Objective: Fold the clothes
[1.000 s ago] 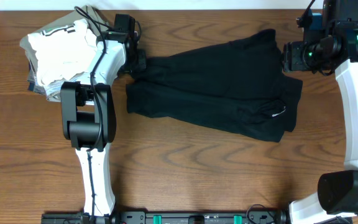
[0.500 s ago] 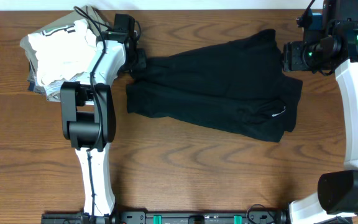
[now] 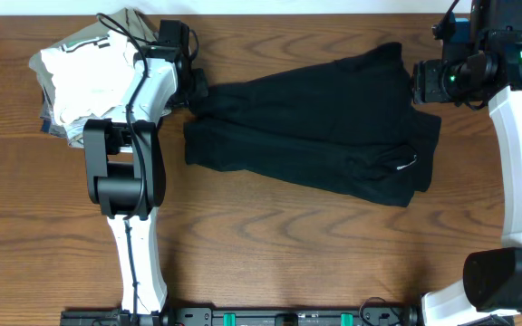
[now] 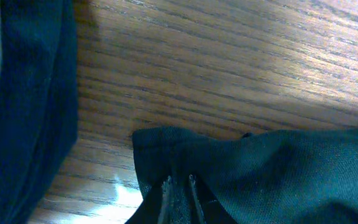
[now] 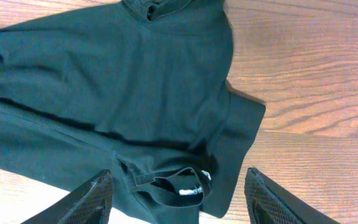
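The black garment (image 3: 320, 122) lies partly folded across the middle of the table, with a small white logo (image 3: 406, 164) near its right end. My left gripper (image 3: 198, 93) is shut on the garment's upper left corner; in the left wrist view the fingers (image 4: 179, 190) pinch black fabric (image 4: 278, 168) just above the wood. My right gripper (image 3: 421, 83) is open and hovers above the garment's upper right edge. In the right wrist view the open fingers (image 5: 179, 199) straddle the garment (image 5: 104, 81) and its collar with a white label (image 5: 188, 190).
A stack of folded white, khaki and grey garments (image 3: 84, 77) sits at the back left, just beside the left arm. Bare wooden table (image 3: 288, 244) lies in front of the black garment.
The left arm's wrist has shifted slightly to the left. The right arm and the garment's body have not moved.
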